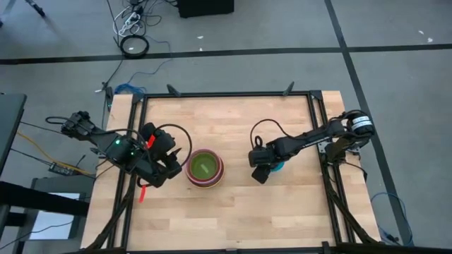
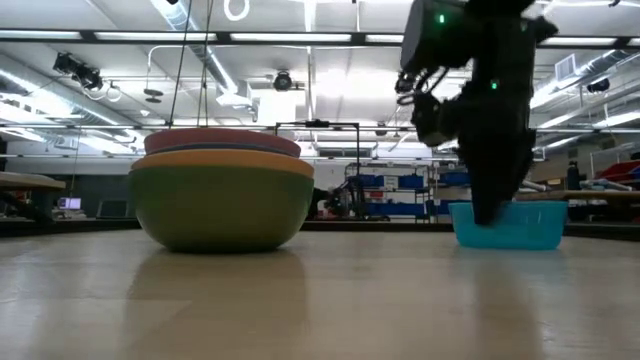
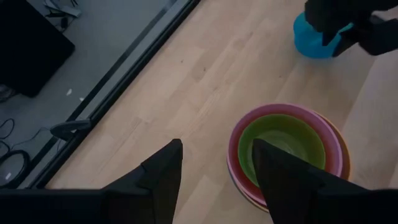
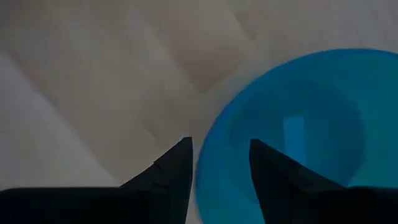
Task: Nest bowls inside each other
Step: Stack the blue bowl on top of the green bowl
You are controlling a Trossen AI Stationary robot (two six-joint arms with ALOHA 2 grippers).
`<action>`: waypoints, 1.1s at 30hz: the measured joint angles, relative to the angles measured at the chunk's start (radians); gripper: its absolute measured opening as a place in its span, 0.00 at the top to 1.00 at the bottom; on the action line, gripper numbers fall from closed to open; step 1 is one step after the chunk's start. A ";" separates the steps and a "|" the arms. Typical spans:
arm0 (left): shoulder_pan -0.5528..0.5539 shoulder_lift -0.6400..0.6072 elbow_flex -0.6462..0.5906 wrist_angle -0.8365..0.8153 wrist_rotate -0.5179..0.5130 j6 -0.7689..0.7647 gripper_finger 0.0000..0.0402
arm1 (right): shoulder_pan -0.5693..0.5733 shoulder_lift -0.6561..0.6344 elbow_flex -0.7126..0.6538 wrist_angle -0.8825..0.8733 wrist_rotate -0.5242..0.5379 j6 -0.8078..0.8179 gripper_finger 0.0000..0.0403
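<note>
No lettering visible; right gripper (image 4: 219,165) apparently straddles teal bowl's (image 4: 298,130) rim.

Table (image 1: 233,212): pale wood planks, matt. Stacked bowls (image 2: 220,195) and teal bowl (image 4: 298,124): smooth plastic.

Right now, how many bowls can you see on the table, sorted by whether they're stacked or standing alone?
Stacked, nested plastic bowls, lime green one innermost: at least 4 rims visible (dark green, orange, pink, lime green); others may be hidden inside.
Lone teal round plastic bowl, at the right gripper: 1.
Total visible: 5.
</note>
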 joint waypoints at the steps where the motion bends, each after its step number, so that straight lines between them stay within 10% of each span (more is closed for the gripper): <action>1: 0.000 0.000 0.000 0.000 0.000 0.000 0.50 | -0.007 0.000 -0.025 0.042 0.001 -0.008 0.64; 12: 0.000 0.000 0.000 0.000 -0.011 0.000 0.50 | -0.017 -0.008 -0.063 0.158 -0.061 -0.128 0.97; 22: 0.001 0.000 0.000 0.001 -0.057 0.001 0.50 | 0.025 0.001 0.332 -0.079 0.123 -0.290 1.00; 33: 0.002 0.000 0.000 0.002 -0.092 0.001 0.50 | 0.014 0.129 0.533 0.282 -0.036 -0.534 1.00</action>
